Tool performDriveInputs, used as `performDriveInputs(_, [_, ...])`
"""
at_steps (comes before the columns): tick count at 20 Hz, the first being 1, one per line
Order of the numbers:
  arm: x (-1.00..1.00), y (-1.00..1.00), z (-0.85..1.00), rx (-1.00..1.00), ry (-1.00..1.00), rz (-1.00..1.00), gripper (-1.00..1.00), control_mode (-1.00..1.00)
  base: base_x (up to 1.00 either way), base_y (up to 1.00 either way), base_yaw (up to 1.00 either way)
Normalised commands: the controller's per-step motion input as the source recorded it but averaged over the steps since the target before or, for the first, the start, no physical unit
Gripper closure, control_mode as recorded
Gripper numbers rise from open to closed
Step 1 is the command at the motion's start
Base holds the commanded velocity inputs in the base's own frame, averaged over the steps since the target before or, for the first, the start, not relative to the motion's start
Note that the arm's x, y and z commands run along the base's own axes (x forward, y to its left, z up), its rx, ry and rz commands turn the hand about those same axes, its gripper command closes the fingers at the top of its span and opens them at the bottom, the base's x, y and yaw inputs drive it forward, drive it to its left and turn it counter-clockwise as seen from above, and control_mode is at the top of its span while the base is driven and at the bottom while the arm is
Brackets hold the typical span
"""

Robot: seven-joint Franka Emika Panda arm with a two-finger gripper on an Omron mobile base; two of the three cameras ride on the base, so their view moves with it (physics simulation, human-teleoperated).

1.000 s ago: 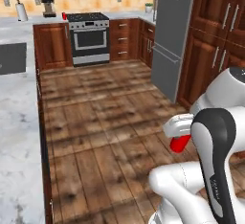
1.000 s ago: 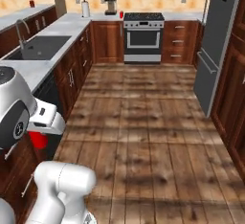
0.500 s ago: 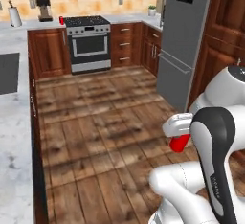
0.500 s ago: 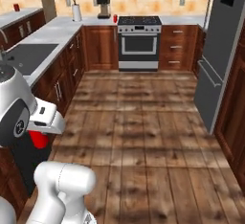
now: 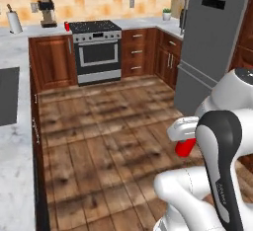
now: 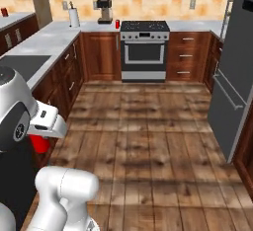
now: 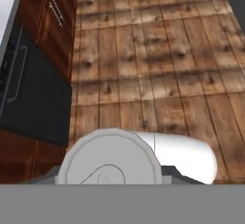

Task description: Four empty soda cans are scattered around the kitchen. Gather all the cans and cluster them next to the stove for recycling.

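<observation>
One red can (image 5: 185,148) is held upright at lower right; another (image 5: 66,26) stands left of the stove (image 5: 94,26), upper left.

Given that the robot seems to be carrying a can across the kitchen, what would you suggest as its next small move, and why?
Probably keep driving forward toward the stove. The gripper holds a red soda can above the wood floor, and the stove lies across that floor, with another can already on the counter beside it, so the base seems too far to place the can.

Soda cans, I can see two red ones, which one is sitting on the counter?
The soda can beside the stove, near the coffee machine. The other can is off the counter, carried at the gripper above the wooden floor.
</observation>
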Motion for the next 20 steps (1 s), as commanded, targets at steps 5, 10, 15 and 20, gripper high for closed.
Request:
performDriveInputs(5, [0.0,0.0,0.0,0.0,0.0,0.0,1.0,1.0,1.0,0.18,0.0])
performDriveInputs(10, [0.0,0.0,0.0,0.0,0.0,0.0,1.0,1.0,1.0,0.2,0.0])
performDriveInputs(15, [0.0,0.0,0.0,0.0,0.0,0.0,1.0,1.0,1.0,0.18,0.0])
performDriveInputs(20, [0.0,0.0,0.0,0.0,0.0,0.0,1.0,1.0,1.0,0.26,0.0])
